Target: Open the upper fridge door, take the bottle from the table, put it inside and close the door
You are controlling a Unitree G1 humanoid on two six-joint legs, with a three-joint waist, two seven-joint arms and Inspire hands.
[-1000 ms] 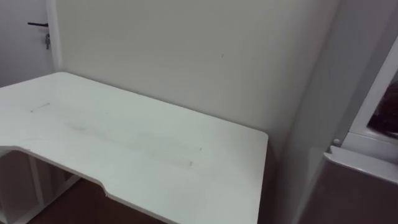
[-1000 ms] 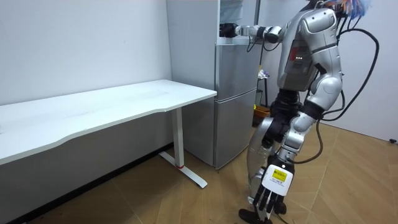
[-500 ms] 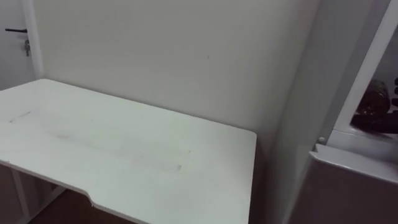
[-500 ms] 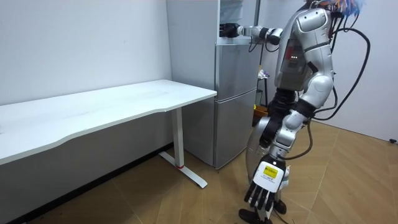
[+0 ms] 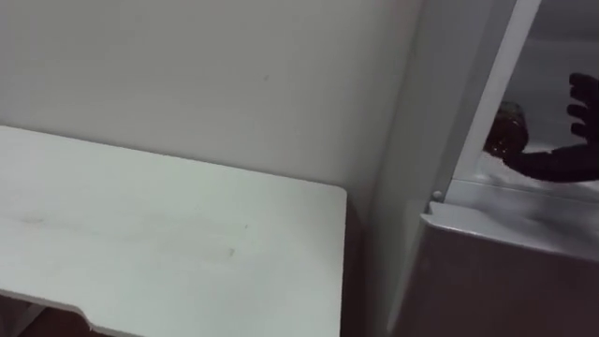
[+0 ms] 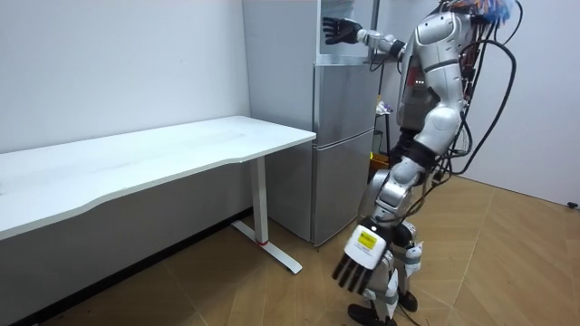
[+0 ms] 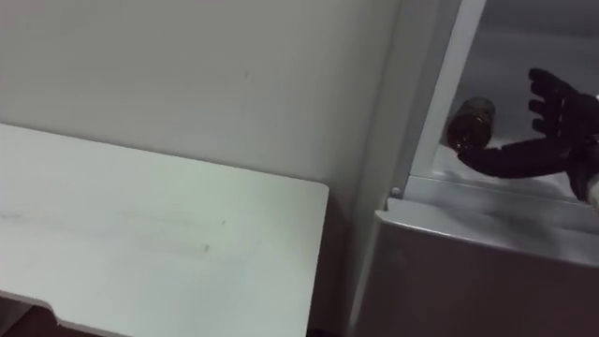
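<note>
A dark brown bottle (image 7: 471, 120) lies on its side on the shelf of the open upper fridge (image 7: 524, 192). My right hand (image 7: 543, 140) is inside that compartment, just right of the bottle, open with its fingers spread upward; the thumb reaches toward the bottle's underside, and I cannot tell if it touches. The same bottle (image 5: 508, 126) and right hand (image 5: 573, 154) show at the right edge of the left eye view. In the room view I stand in front of the fridge (image 6: 344, 145), right hand (image 6: 340, 32) raised at the upper compartment, left hand (image 6: 362, 263) hanging low and open.
A white table (image 5: 168, 243) stands against the wall left of the fridge, its right end close to the fridge's side. The shut lower fridge door (image 7: 477, 271) is below the shelf. Wooden floor (image 6: 507, 263) lies behind me.
My right hand, earlier open at the bottle, has lifted, leaving the bottle on the shelf. The eye view has swung right toward the fridge. My left arm has swung forward.
</note>
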